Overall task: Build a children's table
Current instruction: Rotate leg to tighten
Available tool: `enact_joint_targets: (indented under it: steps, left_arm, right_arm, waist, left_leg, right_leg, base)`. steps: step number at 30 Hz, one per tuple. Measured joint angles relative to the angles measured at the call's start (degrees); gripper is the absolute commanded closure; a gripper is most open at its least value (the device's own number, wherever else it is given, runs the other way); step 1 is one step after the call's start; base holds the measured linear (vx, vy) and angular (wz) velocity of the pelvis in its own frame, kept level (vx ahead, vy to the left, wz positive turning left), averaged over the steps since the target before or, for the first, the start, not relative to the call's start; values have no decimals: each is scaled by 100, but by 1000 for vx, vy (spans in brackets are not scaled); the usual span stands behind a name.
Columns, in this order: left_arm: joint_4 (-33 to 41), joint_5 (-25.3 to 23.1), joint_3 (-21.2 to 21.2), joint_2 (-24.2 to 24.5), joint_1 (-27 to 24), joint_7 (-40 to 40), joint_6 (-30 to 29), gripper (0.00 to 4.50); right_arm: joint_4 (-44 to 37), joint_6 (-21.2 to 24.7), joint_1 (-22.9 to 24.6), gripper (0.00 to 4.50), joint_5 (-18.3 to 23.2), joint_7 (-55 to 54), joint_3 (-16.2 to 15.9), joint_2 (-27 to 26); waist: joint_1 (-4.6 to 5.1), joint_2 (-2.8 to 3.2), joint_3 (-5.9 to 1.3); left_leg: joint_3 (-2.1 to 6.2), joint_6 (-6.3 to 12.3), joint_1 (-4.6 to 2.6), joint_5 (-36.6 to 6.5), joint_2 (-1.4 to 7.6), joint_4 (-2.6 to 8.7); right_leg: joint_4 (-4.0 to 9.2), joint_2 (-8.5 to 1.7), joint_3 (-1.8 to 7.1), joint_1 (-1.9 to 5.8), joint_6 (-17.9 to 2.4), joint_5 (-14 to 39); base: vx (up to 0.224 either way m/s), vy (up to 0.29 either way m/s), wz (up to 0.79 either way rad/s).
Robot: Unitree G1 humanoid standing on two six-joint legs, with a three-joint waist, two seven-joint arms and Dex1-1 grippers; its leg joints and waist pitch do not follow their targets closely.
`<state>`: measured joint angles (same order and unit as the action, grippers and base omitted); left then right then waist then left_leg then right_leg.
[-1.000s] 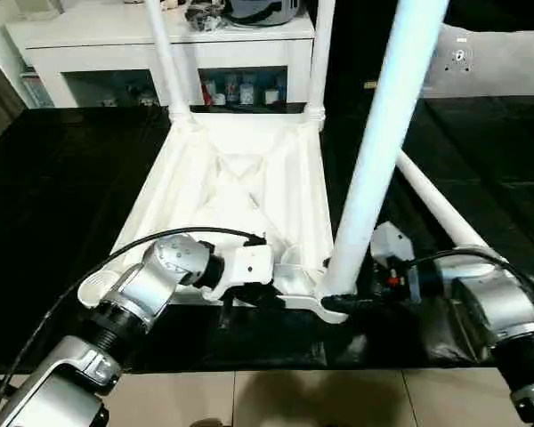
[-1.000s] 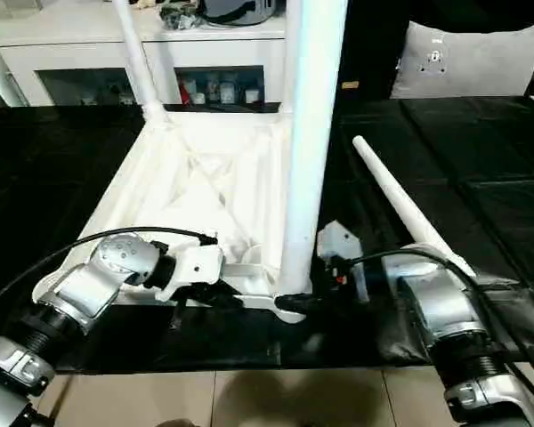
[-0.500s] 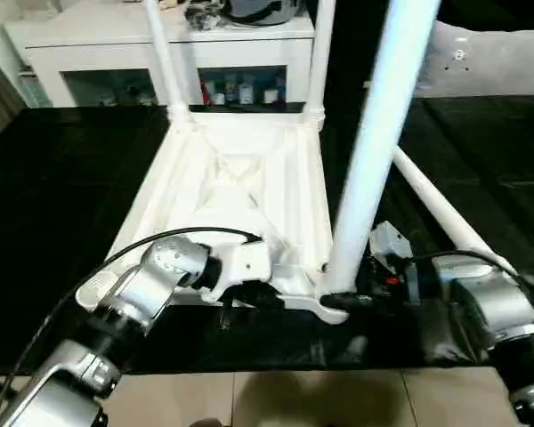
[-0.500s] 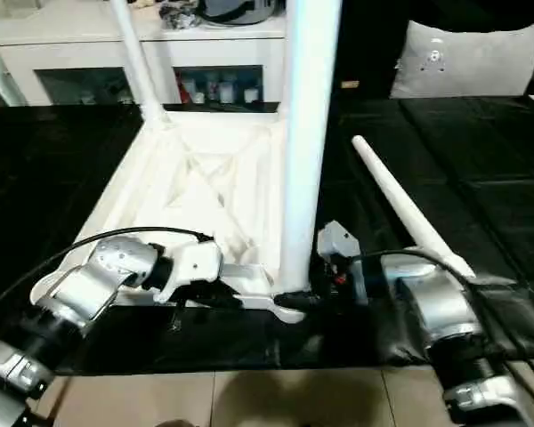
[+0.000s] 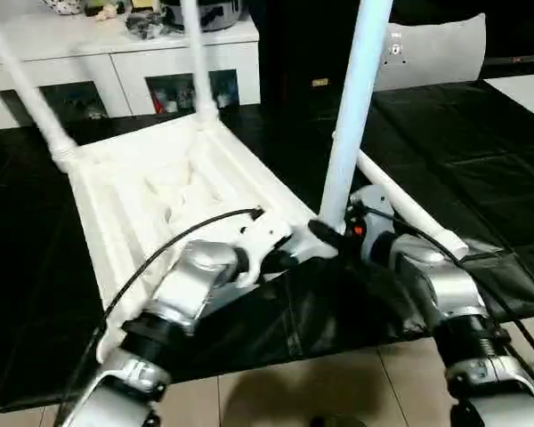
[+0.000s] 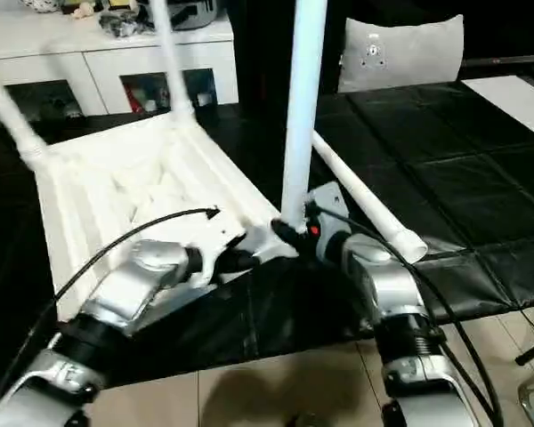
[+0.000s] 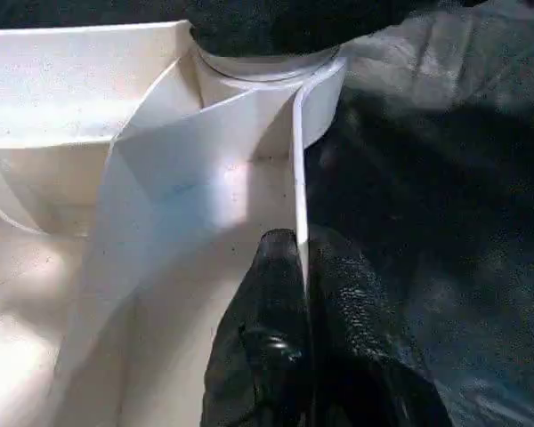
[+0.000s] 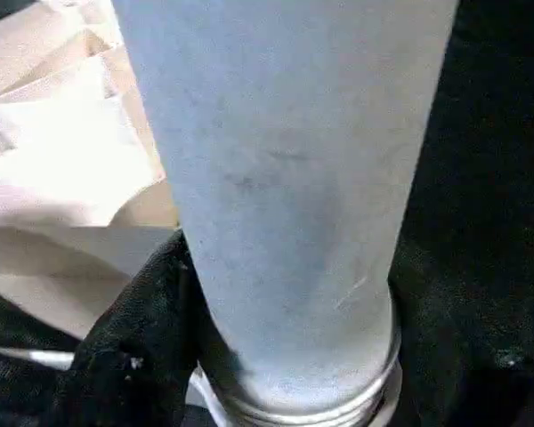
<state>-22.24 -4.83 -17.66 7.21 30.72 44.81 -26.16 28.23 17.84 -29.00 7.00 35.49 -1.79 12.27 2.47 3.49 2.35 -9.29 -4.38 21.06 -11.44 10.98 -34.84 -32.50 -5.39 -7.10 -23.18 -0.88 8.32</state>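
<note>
So the children's table (image 5: pixel 151 191) is lying upside down on a black floor mat (image 5: pixel 481 142), ribbed underside facing up. Two of its legs are standing in the far corner sockets: one at the far left corner (image 5: pixel 22 84) and one at the far right corner (image 5: pixel 198 62). A third leg (image 5: pixel 351 116) stands upright in the near right corner socket, right in front of the robot. The fourth leg (image 5: pixel 400 200) is lying loose on the mat just beside that corner, running away from the robot on its right.

The left end effector (image 7: pixel 303 267) is pinched tight on the thin edge wall of the table top right by that near corner socket. In the left wrist view one black finger sits on each side of the white rim, with basically no gap between them.

The right end effector (image 6: pixel 289 236) is wrapped around the bottom of the upright leg, just above the ring where it meets the socket. In the right wrist view the leg sits right between the black fingers (image 8: pixel 129 338), which stand wide apart, pressed against its sides, so it has hold of the leg.

Behind the table there's a white cabinet (image 5: pixel 116 58) with dark glass doors and some clutter on top, plus a grey cushion (image 5: pixel 432 53) further back on the right. Tiled floor (image 5: pixel 329 382) shows at the near edge of the mat.
</note>
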Motion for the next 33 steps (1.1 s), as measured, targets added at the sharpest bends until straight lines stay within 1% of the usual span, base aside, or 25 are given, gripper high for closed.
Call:
enact_joint_targets:
  steps: [1, 4, 6, 7, 9, 11, 14, 19, 22, 25, 26, 30, 32, 33]
  left_arm:
    - [-1, -3, -28, -4, 11, 1, 18, 450]
    - [0, -17, -140, 12, 32, 51, 176, 450]
    - [-1, -50, -211, 81, 38, 134, 312, 450]
    - [-3, -60, -259, 134, 45, 184, 411, 450]
    - [-65, -67, -303, 291, 75, 345, 604, 450]
    - [-133, -69, -330, 434, 101, 544, 812, 450]
    - [-178, -58, -381, 620, 112, 803, 1047, 450]
    - [-233, -11, -498, 970, 113, 1357, 1514, 450]
    - [-288, 33, -590, 1215, 113, 1765, 1851, 450]
    - [-307, 49, -643, 1342, 116, 2030, 2056, 450]
    - [-307, 55, -708, 1404, 131, 2183, 2156, 450]
    - [-307, 83, -802, 1540, 137, 2620, 2419, 450]
    - [-313, 104, -856, 1588, 142, 2794, 2539, 450]
    - [-314, 112, -877, 1588, 148, 2835, 2565, 450]
  right_arm:
    - [-1, -2, 2, 113, 4, 2, 25, -17]
    - [-62, -52, 63, 81, 9, 42, 83, 7]
    - [-160, -86, 155, 73, 32, 203, 82, 73]
    - [-238, -113, 221, 61, 79, 318, 71, 118]
    - [-340, -181, 333, 37, 184, 597, 52, 287]
    - [-468, -231, 448, 31, 251, 936, 10, 447]
    - [-565, -263, 509, 4, 355, 1468, -73, 715]
    - [-577, -466, 508, 4, 393, 2267, -182, 1229]
    - [-575, -581, 506, 4, 388, 2739, -316, 1559]
    - [-571, -758, 505, 4, 382, 3088, -410, 1656]
    - [-571, -845, 504, 4, 383, 3291, -510, 1737]
    - [-598, -926, 505, 4, 434, 3945, -657, 1957]
    - [-688, -926, 505, 39, 462, 4156, -752, 1978]
    - [-717, -926, 506, 39, 465, 4238, -786, 1973]
  waist:
    - [-10, 0, 0]
    - [-119, 0, 0]
    - [-169, 0, 0]
    - [-204, 0, 0]
    - [-275, 0, 0]
    - [-333, 2, 1]
    - [-400, 4, 3]
    - [-479, 2, 3]
    - [-520, 2, 3]
    - [-579, 3, 3]
    - [-604, 3, 3]
    - [-680, 2, 2]
    - [-699, -5, 3]
    - [-708, -5, 3]
  left_leg:
    - [3, 0, 6, 0, -1, 1]
    - [9, 5, 12, 1, -4, 12]
    - [12, 10, 9, 4, -4, 26]
    - [14, 16, 9, 8, -4, 33]
    - [14, 27, 7, 15, -3, 39]
    - [14, 29, 7, 16, -2, 43]
    - [13, 28, 6, 16, -2, 41]
    - [10, 22, 0, 12, -5, 36]
    - [9, 22, 1, 12, -4, 36]
    - [0, 22, 0, 12, -3, 36]
    - [-2, 22, -1, 12, -3, 35]
    - [-17, 22, -5, 12, -3, 32]
    - [-21, 22, -8, 12, -3, 31]
    - [-22, 21, -9, 12, -2, 30]
  right_leg:
    - [2, 0, 0, 0, 0, 0]
    - [4, 0, 3, -1, -4, -3]
    - [2, 2, 3, -1, -6, -6]
    - [1, 3, 3, -3, -7, -7]
    - [-10, 4, 2, -9, -8, -8]
    - [-14, 6, 3, -11, -8, -8]
    - [-14, 6, 7, -11, -8, -8]
    - [-15, 5, 16, -11, -8, -8]
    - [-20, 5, 18, -10, -14, -11]
    - [-26, 5, 18, -10, -17, -12]
    - [-28, 4, 18, -11, -16, -12]
    - [-31, 1, 25, -9, -17, -12]
    - [-41, 0, 32, -9, -13, -10]
    - [-44, 0, 33, -9, -4, -4]
  base:
    - [0, 0, 0]
    - [0, 0, 0]
    - [0, 0, 0]
    - [0, 0, 0]
    - [0, 0, 0]
    - [0, 0, 0]
    - [0, 0, 0]
    - [0, 0, 0]
    - [0, 0, 0]
    - [0, 0, 0]
    - [0, 0, 0]
    - [0, 0, 0]
    - [0, 0, 0]
    - [0, 0, 0]
